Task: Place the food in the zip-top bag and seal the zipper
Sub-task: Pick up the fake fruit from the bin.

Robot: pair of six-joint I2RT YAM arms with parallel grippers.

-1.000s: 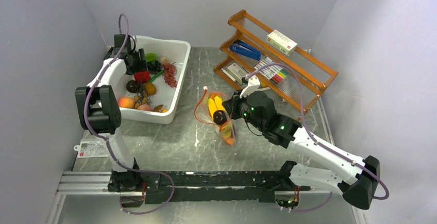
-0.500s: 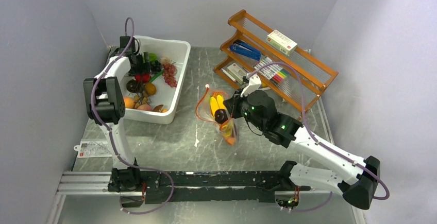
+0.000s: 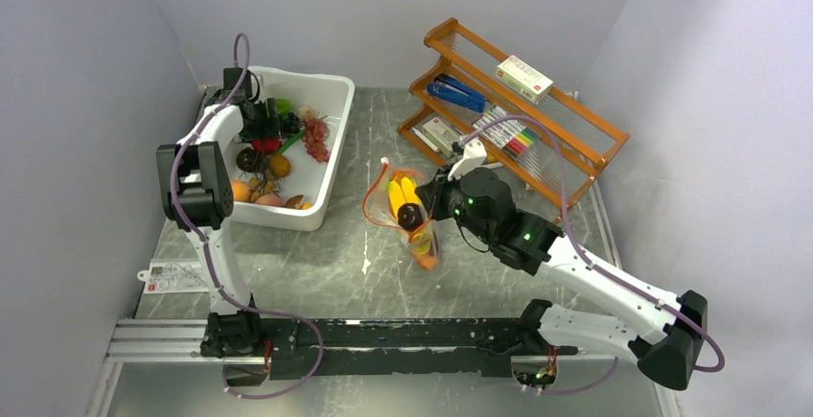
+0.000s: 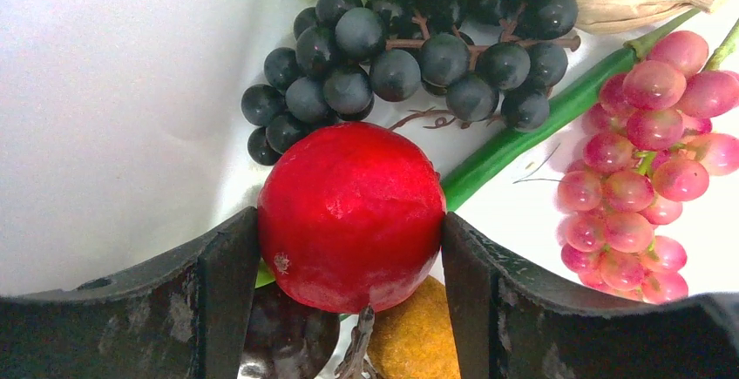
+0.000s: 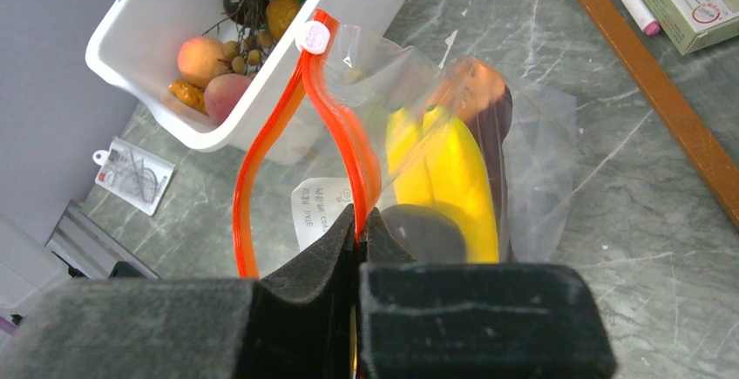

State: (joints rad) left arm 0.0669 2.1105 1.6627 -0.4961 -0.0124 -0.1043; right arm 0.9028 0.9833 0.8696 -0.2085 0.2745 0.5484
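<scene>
My left gripper [image 4: 350,231] is down in the white bin [image 3: 331,163], shut on a red round fruit [image 4: 350,213], with one finger pressed on each side. Dark grapes [image 4: 410,48], pink grapes [image 4: 654,179] and an orange fruit [image 4: 418,335] lie around it. The zip-top bag [image 5: 532,161] is held up mid-table with its mouth gaping. My right gripper [image 5: 359,222] is shut on the orange-red zipper [image 5: 327,109], whose white slider tab [image 5: 313,37] sits at the far end. A yellow banana bunch [image 5: 453,170] and a dark fruit [image 5: 423,231] are inside the bag.
A wooden rack [image 3: 575,149] with boxes and markers stands at the back right, close behind the right arm. A small card [image 3: 173,275] lies at the near left. More peaches and fruits [image 3: 251,194] fill the bin's near end.
The left arm's elbow has swung in toward the bin while its gripper stayed over the red fruit. The right arm and the bag have barely moved.
</scene>
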